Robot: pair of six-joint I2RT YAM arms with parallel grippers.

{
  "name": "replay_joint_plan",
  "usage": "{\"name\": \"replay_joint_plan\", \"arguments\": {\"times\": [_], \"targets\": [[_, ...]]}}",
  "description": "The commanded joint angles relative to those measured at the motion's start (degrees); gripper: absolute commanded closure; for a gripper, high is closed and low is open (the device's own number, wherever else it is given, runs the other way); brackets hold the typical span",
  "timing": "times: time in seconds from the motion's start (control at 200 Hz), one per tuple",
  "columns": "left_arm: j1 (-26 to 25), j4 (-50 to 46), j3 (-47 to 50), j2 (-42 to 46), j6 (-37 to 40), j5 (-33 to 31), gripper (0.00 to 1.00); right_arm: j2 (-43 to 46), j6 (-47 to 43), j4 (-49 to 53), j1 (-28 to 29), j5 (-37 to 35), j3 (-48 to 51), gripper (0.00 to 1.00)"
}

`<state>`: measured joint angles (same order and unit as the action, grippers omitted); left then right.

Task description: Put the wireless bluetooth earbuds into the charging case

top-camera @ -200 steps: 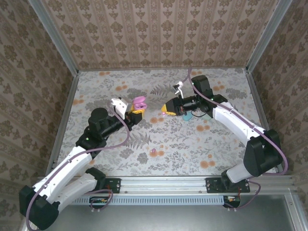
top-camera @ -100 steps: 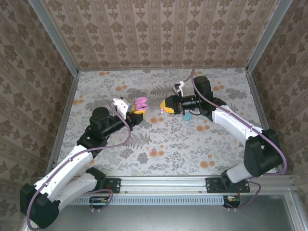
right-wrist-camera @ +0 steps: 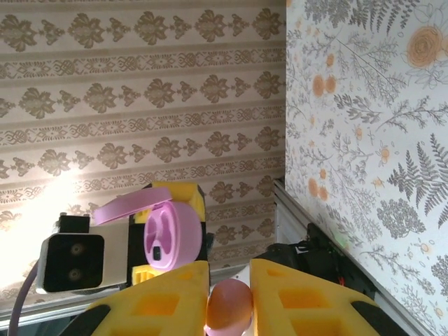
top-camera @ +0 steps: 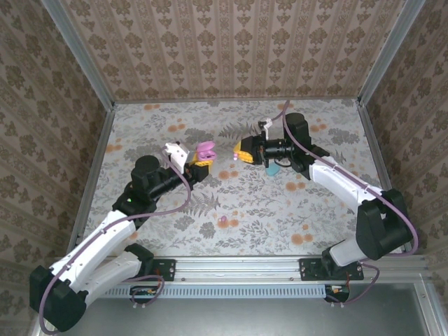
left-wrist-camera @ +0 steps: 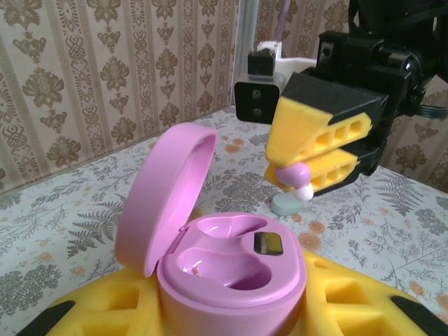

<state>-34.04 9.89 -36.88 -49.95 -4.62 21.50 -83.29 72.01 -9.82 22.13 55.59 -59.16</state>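
grips, in the left gripper (top-camera: 198, 163), a glossy pastel pink pebble-shaped plastic charging case (left-wrist-camera: 227, 269), jaws narrowed onto its rounded base from both sides with matte yellow fingers (left-wrist-camera: 350, 299) cut through with hollow pockets. holds it raised over the flower-printed cloth (top-camera: 266, 210), left of centre in the top view, with the smooth domed lid (left-wrist-camera: 164, 196) swung up and back on its hinge. shows, in the open base, two moulded shiny hollows and a small dark rectangular window between them. pinches, in the right gripper (left-wrist-camera: 288, 180), a tiny glossy pastel pink earbud (left-wrist-camera: 297, 173) with a whitish rounded tip, webbed yellow fingers drawn almost together on it. hangs in the air near the open case and a little above it, not touching, tips turned toward the hollows. appears, from the right wrist, as a smooth pinkish oval wedged between two yellow pads. leaves a pastel cyan pebble-shaped case (top-camera: 271, 170) flat on the cloth under the right arm, and a second tiny pink bud (top-camera: 222, 221) alone on the cloth nearer the arm bases, well apart from both grippers.
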Motion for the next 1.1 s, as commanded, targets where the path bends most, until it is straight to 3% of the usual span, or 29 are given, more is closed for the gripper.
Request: {"name": "replay_joint_plan", "arguments": {"times": [0.0, 0.28, 0.565, 1.095], "targets": [[0.4, 3.1, 0.6, -1.1, 1.8, 2.1, 0.72, 3.2, -1.7, -1.2, 0.4, -2.8, -0.1, 0.76], [0.0, 13.8, 3.3, -4.8, 3.2, 5.5, 0.72, 10.4, -13.0, 6.0, 3.6, -7.7, -4.1, 0.76], [-1.4, 19.6, 3.3, -8.0, 5.0, 8.8, 0.72, 8.9, -24.2, 13.2, 10.3, -14.5, -9.1, 0.76], [-2.3, 21.7, 1.8, -9.9, 3.3, 10.2, 0.71, 6.6, -28.7, 16.4, 13.3, -20.6, -12.1, 0.76]]}}
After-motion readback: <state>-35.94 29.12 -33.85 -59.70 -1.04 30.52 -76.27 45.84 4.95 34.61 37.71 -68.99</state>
